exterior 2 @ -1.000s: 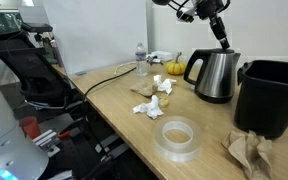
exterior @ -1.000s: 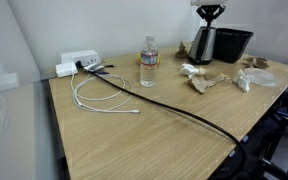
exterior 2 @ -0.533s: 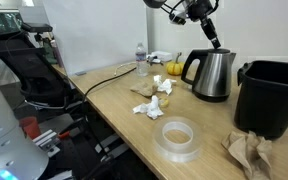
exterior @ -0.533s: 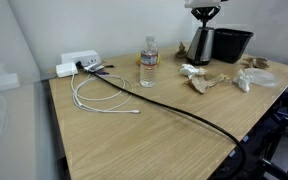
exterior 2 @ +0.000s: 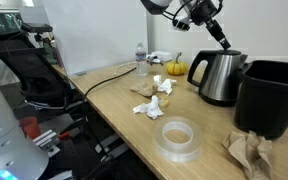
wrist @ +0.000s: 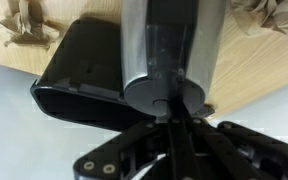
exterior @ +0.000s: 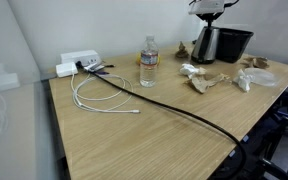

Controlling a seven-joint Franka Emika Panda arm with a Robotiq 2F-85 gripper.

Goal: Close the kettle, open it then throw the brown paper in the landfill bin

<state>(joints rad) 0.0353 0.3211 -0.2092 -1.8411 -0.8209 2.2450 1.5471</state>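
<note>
The steel kettle (exterior 2: pixel 216 78) stands at the far end of the wooden table, next to the black bin (exterior 2: pixel 270 96). It also shows in an exterior view (exterior: pixel 203 45) and fills the wrist view (wrist: pixel 170 45). My gripper (exterior 2: pixel 223 40) is right above the kettle's top rim, fingers pressed together and pointing down; in the wrist view the fingers (wrist: pixel 174 128) meet at the lid's edge. Whether they touch the lid I cannot tell. Crumpled brown paper (exterior 2: pixel 249 153) lies on the table in front of the bin.
A clear tape roll (exterior 2: pixel 179 138), white crumpled paper (exterior 2: pixel 153 105), a water bottle (exterior: pixel 148 62), a white cable (exterior: pixel 99 95) and a thick black cable (exterior: pixel 184 112) lie on the table. A small yellow pumpkin (exterior 2: pixel 174 68) sits to the left of the kettle.
The gripper swung slightly away and back above the kettle. The kettle shifted a little toward the bin.
</note>
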